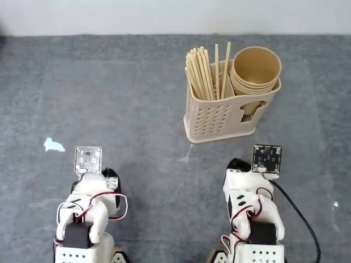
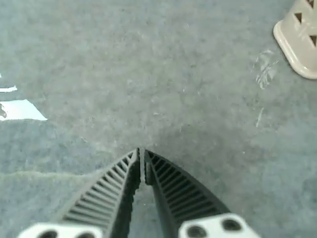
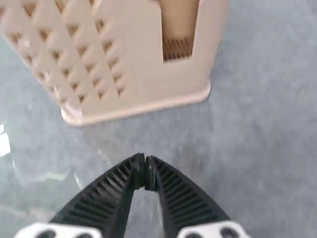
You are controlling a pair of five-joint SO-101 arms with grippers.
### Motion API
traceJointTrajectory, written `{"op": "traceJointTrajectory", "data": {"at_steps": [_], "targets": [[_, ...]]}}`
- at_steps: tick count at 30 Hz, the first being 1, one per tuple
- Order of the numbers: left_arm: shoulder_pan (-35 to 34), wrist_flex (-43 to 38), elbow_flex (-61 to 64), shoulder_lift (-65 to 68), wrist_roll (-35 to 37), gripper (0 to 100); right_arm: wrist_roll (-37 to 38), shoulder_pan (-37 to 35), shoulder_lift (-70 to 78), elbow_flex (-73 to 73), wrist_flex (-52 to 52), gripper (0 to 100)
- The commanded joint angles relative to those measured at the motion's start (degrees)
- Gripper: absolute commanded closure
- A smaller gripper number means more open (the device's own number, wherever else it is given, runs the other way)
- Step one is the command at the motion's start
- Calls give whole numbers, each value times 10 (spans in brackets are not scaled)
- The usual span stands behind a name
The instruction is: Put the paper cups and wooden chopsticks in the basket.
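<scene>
- A small white scrap (image 1: 53, 145) lay flat on the grey counter (image 1: 137, 98), far to the left.
- The left arm (image 1: 90, 211) sat at the near edge of the counter, just right of the scrap.
- The left tool (image 2: 142, 166) was clenched, with its two tips touching and nothing held between them. It hung over bare counter, well apart from the basket (image 1: 219, 118).
- The basket stood upright toward the far right side of the counter.
- The wooden chopsticks (image 1: 202, 74) stood on end in the left part of the basket, in a tight bunch. Two more leaned a little closer to the cups.
- The paper cups (image 1: 256, 68) sat stacked one inside the other in the right part of the basket, open side up.
- The right arm (image 1: 252, 213) sat at the near edge, in front of the basket.
- The right tool (image 3: 145, 173) was clenched too, tips together and holding nothing. It pointed at the basket's front wall, near it but not touching.
- A black cable (image 1: 299, 211) ran from the right arm toward the near edge.
</scene>
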Motion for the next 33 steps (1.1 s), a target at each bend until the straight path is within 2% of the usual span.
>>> {"op": "traceJointTrajectory", "data": {"at_steps": [1, 15, 18, 22, 33], "targets": [[3, -1, 3, -6, -1, 987, -6, 0, -7, 9, 44, 991], [1, 4, 16, -4, -4, 987, -2, 0, -4, 9, 207, 991], [1, 5, 16, -4, -4, 987, -2, 4, -4, 9, 210, 990], [2, 54, 16, -6, -4, 987, -2, 4, -4, 9, 209, 990], [-2, 51, 16, -6, -1, 987, -2, 4, -5, 9, 210, 990]]}}
